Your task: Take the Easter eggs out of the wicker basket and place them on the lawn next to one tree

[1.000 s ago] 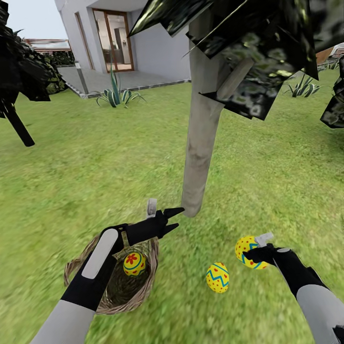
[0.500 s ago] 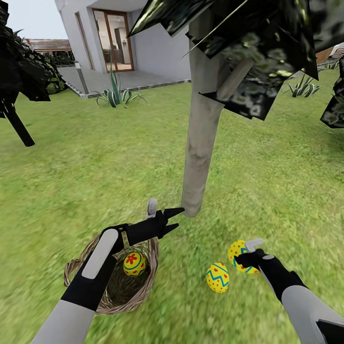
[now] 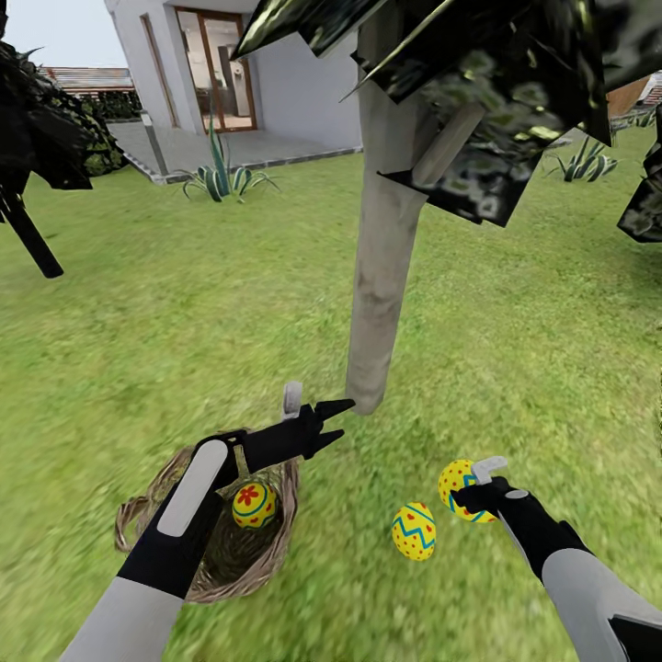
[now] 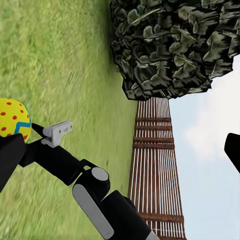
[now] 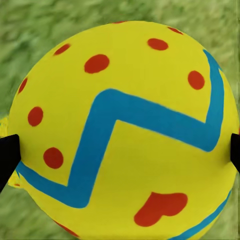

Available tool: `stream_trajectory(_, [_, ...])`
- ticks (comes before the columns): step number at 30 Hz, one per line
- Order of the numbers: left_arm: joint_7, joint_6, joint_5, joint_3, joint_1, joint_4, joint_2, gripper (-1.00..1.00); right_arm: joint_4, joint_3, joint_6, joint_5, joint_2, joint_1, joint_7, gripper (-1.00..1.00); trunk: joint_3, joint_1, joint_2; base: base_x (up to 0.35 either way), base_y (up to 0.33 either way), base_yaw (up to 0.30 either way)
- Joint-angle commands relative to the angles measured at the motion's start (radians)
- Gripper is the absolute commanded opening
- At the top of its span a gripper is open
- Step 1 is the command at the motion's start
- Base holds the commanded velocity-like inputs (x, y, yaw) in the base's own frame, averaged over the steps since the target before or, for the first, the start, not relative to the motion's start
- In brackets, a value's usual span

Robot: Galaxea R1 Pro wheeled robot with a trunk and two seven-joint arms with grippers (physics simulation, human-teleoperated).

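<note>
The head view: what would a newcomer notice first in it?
Probably the pale tree trunk rising mid-lawn under dark foliage. Near its foot, the right claw grips a yellow dotted egg low over the grass, a second egg lies beside it, and a third sits in the wicker basket.

forearms: pale grey shells
wrists: black, left one with a long grey oval panel
left gripper (image 3: 328, 421): black pointed fingers, small grey block on top
right gripper (image 3: 466, 492): black, grey block
</note>
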Motion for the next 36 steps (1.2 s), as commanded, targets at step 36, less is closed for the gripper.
stream_trajectory(36, [-0.001, 0.004, 0.002, -0.01, 0.0, -0.034, 0.0, 1.0, 0.004, -0.009, -0.018, 0.012, 0.053, 0.002, 0.007, -1.0, -0.056, 0.0, 0.0, 0.013, -0.101, 0.002])
